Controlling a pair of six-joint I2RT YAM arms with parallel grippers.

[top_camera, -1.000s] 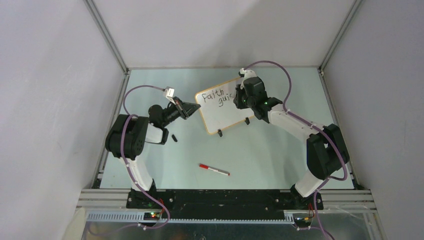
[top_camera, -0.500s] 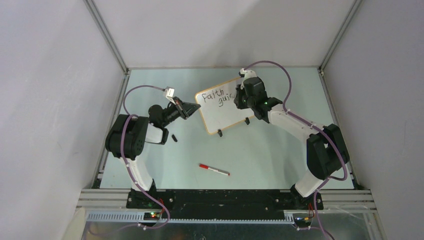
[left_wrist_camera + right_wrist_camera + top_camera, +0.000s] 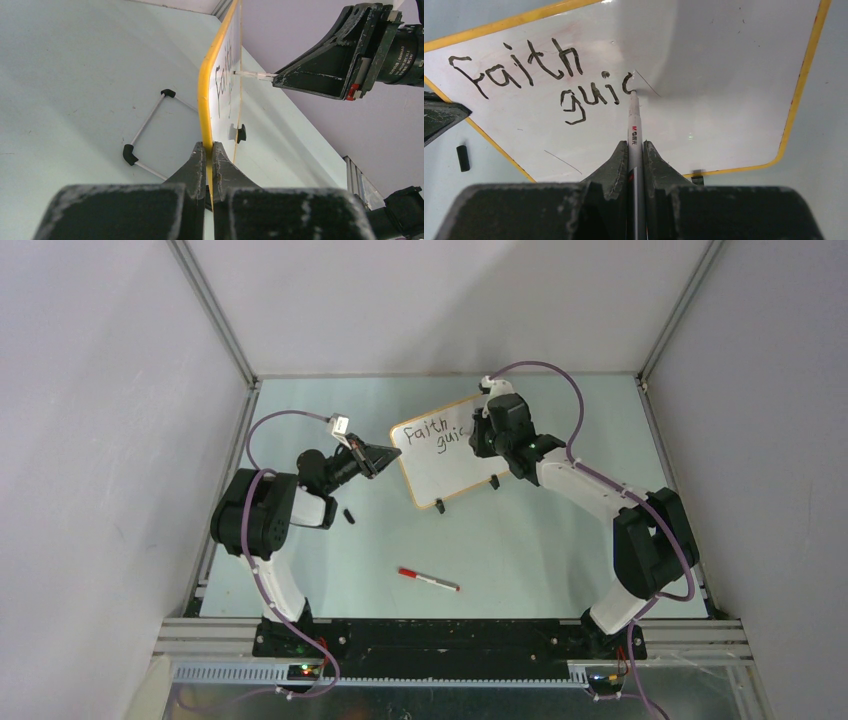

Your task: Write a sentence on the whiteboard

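The whiteboard (image 3: 445, 462) stands upright at mid-table, with a yellow frame (image 3: 204, 95) and white face (image 3: 724, 75). The sentence (image 3: 539, 75) reads "faith" on the top line and "guic" below, in black strokes; it also shows in the top view (image 3: 432, 436). My left gripper (image 3: 210, 150) is shut on the board's left frame edge. My right gripper (image 3: 635, 150) is shut on a white marker (image 3: 634, 120), whose tip touches the board at the last stroke. In the top view the right gripper (image 3: 480, 435) is at the board's upper right, the left gripper (image 3: 385, 458) at its left edge.
A red-capped marker (image 3: 428, 580) lies on the table in front. A small black cap (image 3: 349, 515) lies near the left arm, also in the right wrist view (image 3: 462, 157). A wire stand with black corners (image 3: 145, 135) lies behind the board. Walls enclose the table.
The right gripper with the marker has shifted slightly right along the second line. The left gripper and board have not moved.
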